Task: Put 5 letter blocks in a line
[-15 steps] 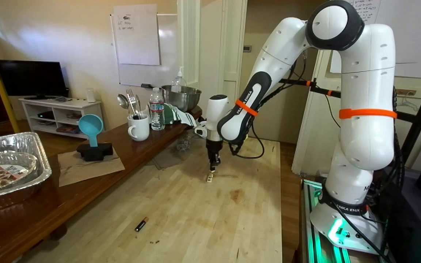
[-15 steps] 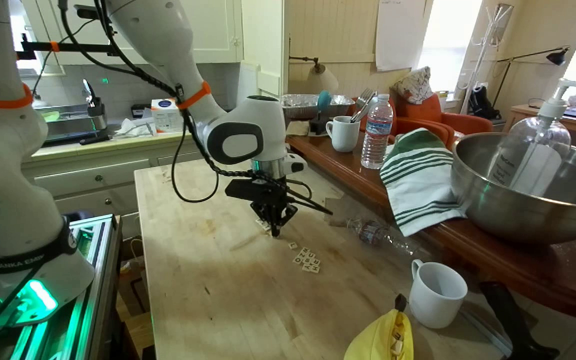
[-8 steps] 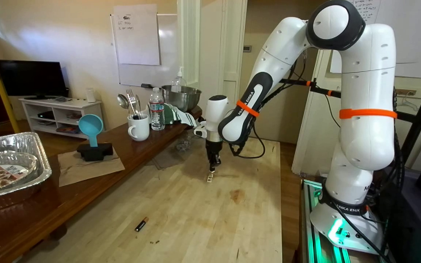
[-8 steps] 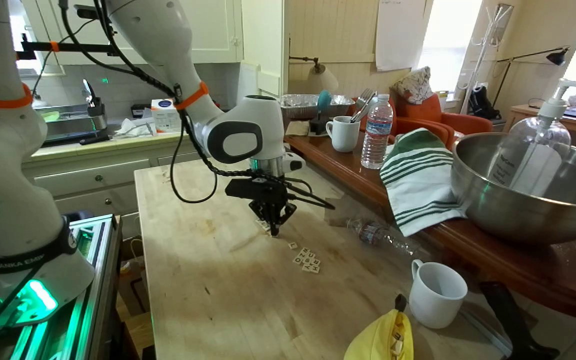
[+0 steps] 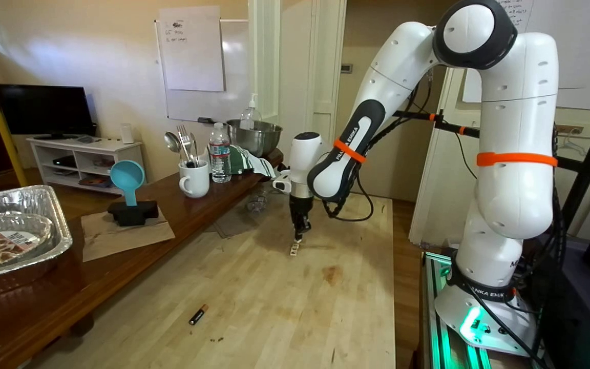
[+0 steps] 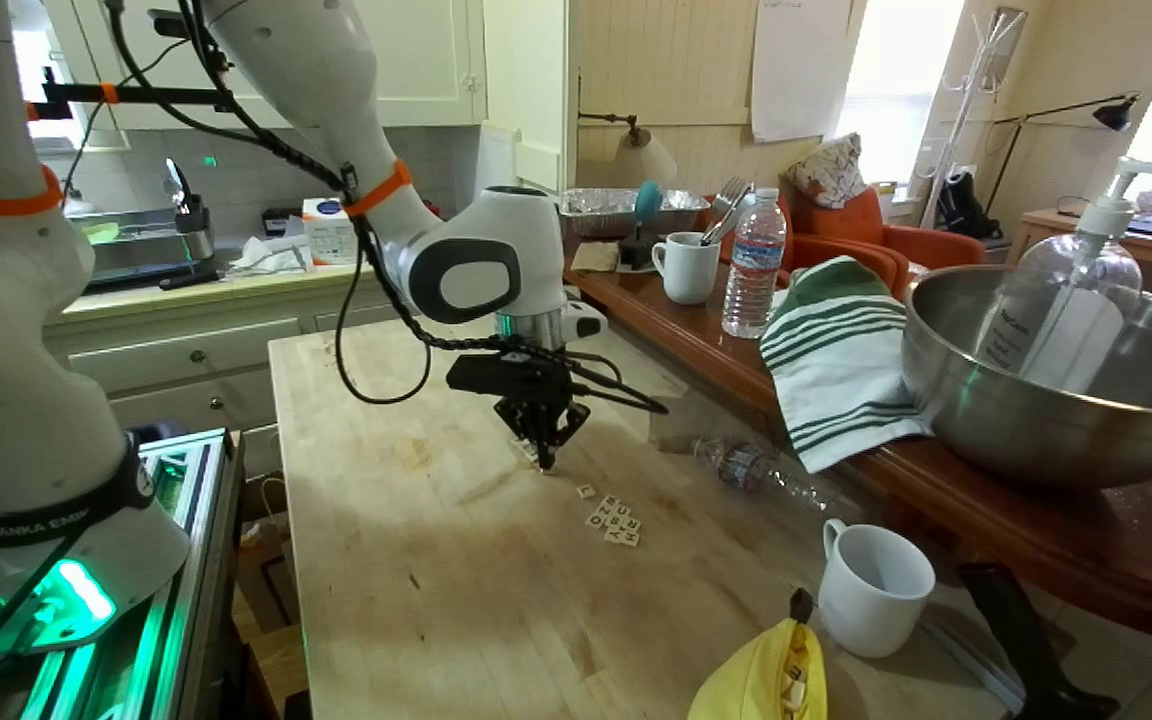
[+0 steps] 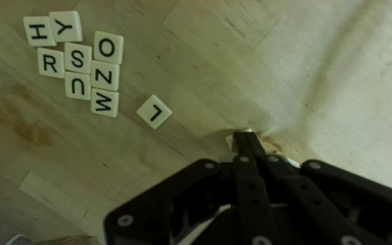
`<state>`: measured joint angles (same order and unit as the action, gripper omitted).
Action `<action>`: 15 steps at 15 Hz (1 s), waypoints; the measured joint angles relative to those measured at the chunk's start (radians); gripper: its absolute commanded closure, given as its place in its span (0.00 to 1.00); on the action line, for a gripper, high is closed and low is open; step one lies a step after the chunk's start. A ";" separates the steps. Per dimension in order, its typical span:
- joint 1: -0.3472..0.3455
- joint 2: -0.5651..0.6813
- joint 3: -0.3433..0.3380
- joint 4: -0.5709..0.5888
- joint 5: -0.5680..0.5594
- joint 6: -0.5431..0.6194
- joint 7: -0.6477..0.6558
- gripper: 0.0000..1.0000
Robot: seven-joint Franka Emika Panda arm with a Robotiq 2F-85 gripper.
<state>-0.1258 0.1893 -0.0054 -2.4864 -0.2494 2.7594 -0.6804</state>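
My gripper (image 7: 245, 134) is shut, its fingertips pressed together with nothing seen between them. They are low over the wooden table, right at a letter block (image 7: 229, 141) that they mostly cover. A short row of letter blocks (image 5: 294, 250) runs away from the fingertips in an exterior view; the arm partly hides this row (image 6: 524, 452) in another exterior view. To the upper left in the wrist view, a single block marked L (image 7: 154, 112) lies turned at an angle. Beyond it sits a loose cluster with S (image 7: 77, 58), O (image 7: 108, 47), N (image 7: 105, 75) and several more.
A battery (image 5: 198, 314) lies on the table. Along one side are a clear plastic bottle (image 6: 751, 468) on its side, a white mug (image 6: 876, 590) and a yellow banana-shaped pouch (image 6: 761, 675). A raised dark wooden ledge (image 5: 172, 215) borders the table.
The shut gripper has shifted slightly toward the row of blocks. The gap between the block at its tips and the row looks a little smaller. The loose cluster stays put.
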 measured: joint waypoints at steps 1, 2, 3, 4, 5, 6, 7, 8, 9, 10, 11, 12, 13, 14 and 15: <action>0.000 -0.007 0.000 -0.003 0.001 0.000 -0.001 1.00; 0.000 -0.014 0.000 -0.006 0.001 0.000 -0.001 1.00; 0.000 -0.020 0.000 -0.007 0.002 0.000 -0.001 1.00; 0.000 -0.025 -0.001 -0.008 0.004 0.000 0.006 1.00; 0.000 -0.027 -0.003 -0.008 0.005 0.000 0.018 1.00; 0.000 -0.028 -0.006 -0.008 0.008 0.000 0.035 1.00; 0.000 -0.028 -0.008 -0.008 0.017 -0.002 0.054 1.00; 0.000 -0.028 -0.008 -0.008 0.033 -0.007 0.073 1.00; -0.001 -0.028 -0.008 -0.008 0.056 -0.017 0.090 1.00; -0.001 -0.028 -0.008 -0.008 0.079 -0.026 0.104 1.00; -0.001 -0.028 -0.007 -0.008 0.107 -0.036 0.117 1.00; -0.001 -0.028 -0.005 -0.008 0.135 -0.042 0.128 1.00; -0.001 -0.028 -0.004 -0.008 0.159 -0.044 0.141 1.00; 0.000 -0.028 -0.003 -0.008 0.174 -0.045 0.157 1.00; -0.001 -0.027 -0.003 -0.007 0.185 -0.045 0.173 1.00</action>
<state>-0.1263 0.1620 -0.0087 -2.4936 -0.0644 2.7148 -0.5079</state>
